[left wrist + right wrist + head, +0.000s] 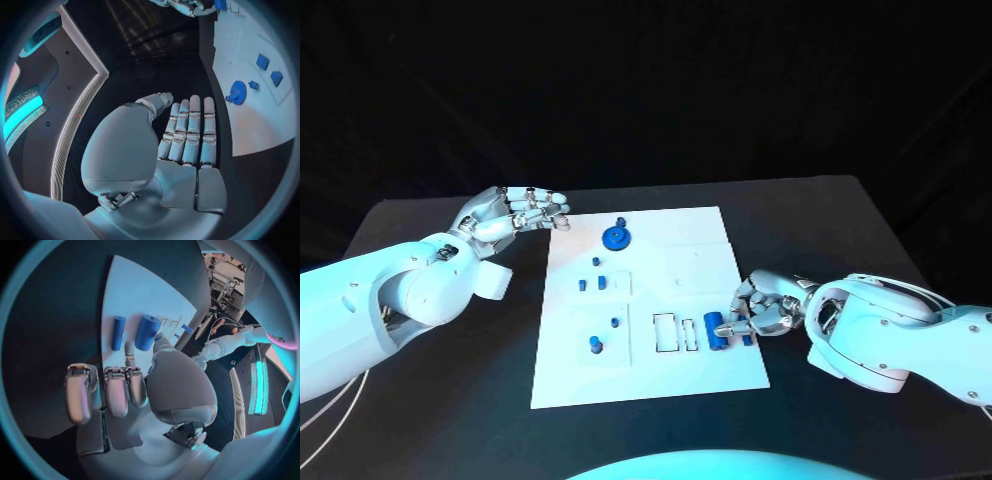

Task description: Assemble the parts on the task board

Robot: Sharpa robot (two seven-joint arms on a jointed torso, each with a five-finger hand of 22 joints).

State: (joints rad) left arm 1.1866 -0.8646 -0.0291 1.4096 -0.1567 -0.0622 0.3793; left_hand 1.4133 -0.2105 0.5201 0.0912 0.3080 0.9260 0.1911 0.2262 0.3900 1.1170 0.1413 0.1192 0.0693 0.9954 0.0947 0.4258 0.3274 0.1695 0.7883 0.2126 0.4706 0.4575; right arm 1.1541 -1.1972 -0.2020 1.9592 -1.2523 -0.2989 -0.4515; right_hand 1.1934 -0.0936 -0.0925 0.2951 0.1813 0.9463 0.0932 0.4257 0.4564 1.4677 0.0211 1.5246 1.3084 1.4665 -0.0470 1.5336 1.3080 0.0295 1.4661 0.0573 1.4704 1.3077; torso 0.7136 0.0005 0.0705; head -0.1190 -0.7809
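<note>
The white task board (pixel 661 375) lies in the middle of the black table. On its right edge lie a thick blue cylinder (pixel 714 324) (pixel 147 332) and a thinner blue one (pixel 117 332), side by side. My right hand (pixel 764 306) (pixel 125 390) sits at their near ends with fingers curled; thumb and one fingertip (pixel 129 347) meet the thick cylinder's end, and I cannot tell whether they pinch it. My left hand (pixel 524 212) (pixel 184 135) hovers off the board's far left corner, fingers straight and holding nothing.
A blue gear-like disc (pixel 616 238) (pixel 237 92) stands near the board's far edge. Small blue pieces (pixel 593 284) (pixel 262 61) and two more (pixel 596 344) sit down the board's left side. Rectangular slots (pixel 678 332) lie just left of the cylinders.
</note>
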